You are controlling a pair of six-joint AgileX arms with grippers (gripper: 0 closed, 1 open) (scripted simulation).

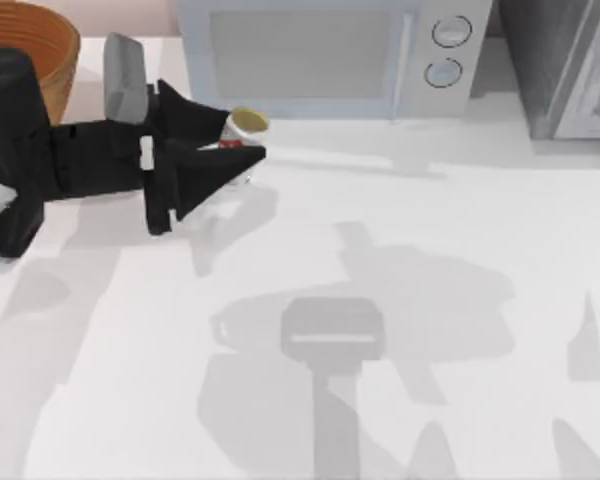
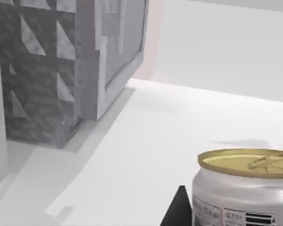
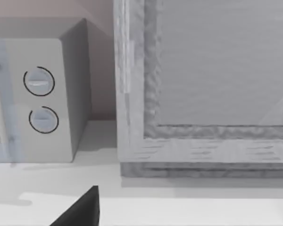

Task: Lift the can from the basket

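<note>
So our left tool (image 1: pixel 242 140) sits at the far left of the worktop (image 1: pixel 400 250) with its two black fingers spread on either side of the can (image 1: pixel 246 124), and honestly we can't tell whether they're actually pinching it or just flanking it. The can is already out of the basket (image 1: pixel 50 40), which sits off in the far left corner, well apart from it; in the left wrist view the can (image 2: pixel 245 188) looks upright with its gold top level, and whether it's resting on the worktop or hanging just above is hard to say. Biggest worry for us: if the grip is loose or off-centre, that smooth little cylinder could slip or tip as we raise it. The microwave (image 1: pixel 330 50) stands just behind the can, so any drift toward the far side risks bumping its front. Further right there's a grey speckled cabinet (image 1: pixel 565 65), well clear. Our right tool (image 3: pixel 82 209) only peeks in as a dark tip, facing the microwave and cabinet, seemingly parked.
</note>
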